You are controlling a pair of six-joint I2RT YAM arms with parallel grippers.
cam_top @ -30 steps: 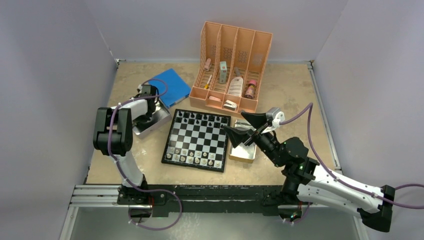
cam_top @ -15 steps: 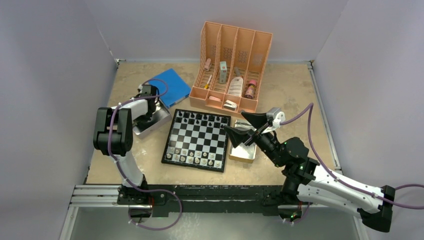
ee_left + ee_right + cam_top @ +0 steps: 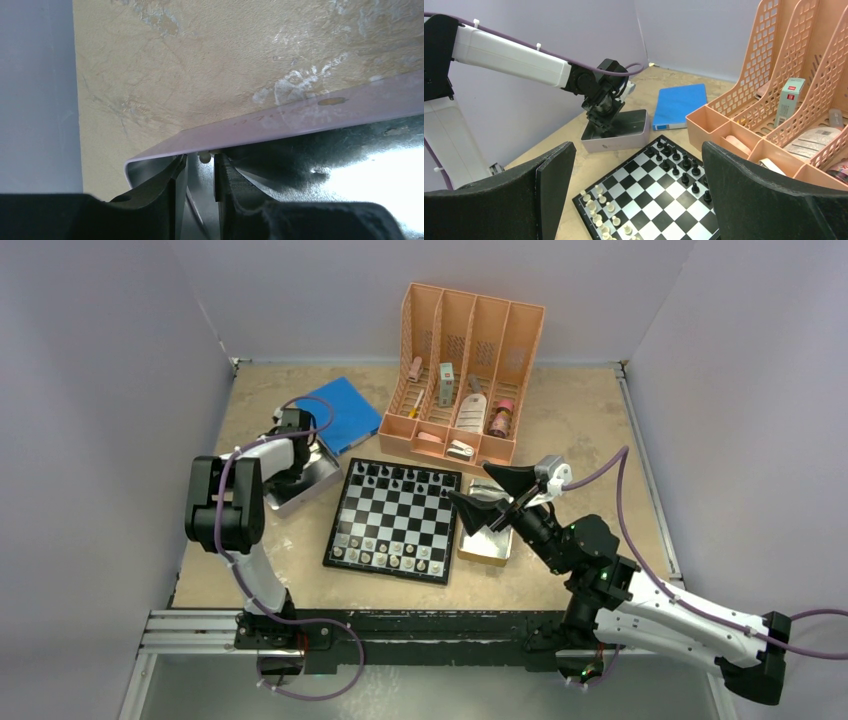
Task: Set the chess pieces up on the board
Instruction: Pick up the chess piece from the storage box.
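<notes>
The board (image 3: 393, 520) lies mid-table, with black pieces (image 3: 400, 478) on its far rows and pale pieces (image 3: 385, 555) on its near rows; it also shows in the right wrist view (image 3: 659, 195). My left gripper (image 3: 297, 462) reaches down into a shiny metal tray (image 3: 318, 480). In the left wrist view its fingers (image 3: 170, 185) stand slightly apart, with a tiny pale piece (image 3: 205, 158) between the tips at the tray wall (image 3: 280, 125). My right gripper (image 3: 483, 492) is wide open and empty, above the board's right edge and a second tray (image 3: 487, 545).
A peach organizer (image 3: 465, 370) with bottles and small items stands behind the board. A flat blue book (image 3: 338, 412) lies at the back left, behind the left tray. Grey walls close in the table on three sides.
</notes>
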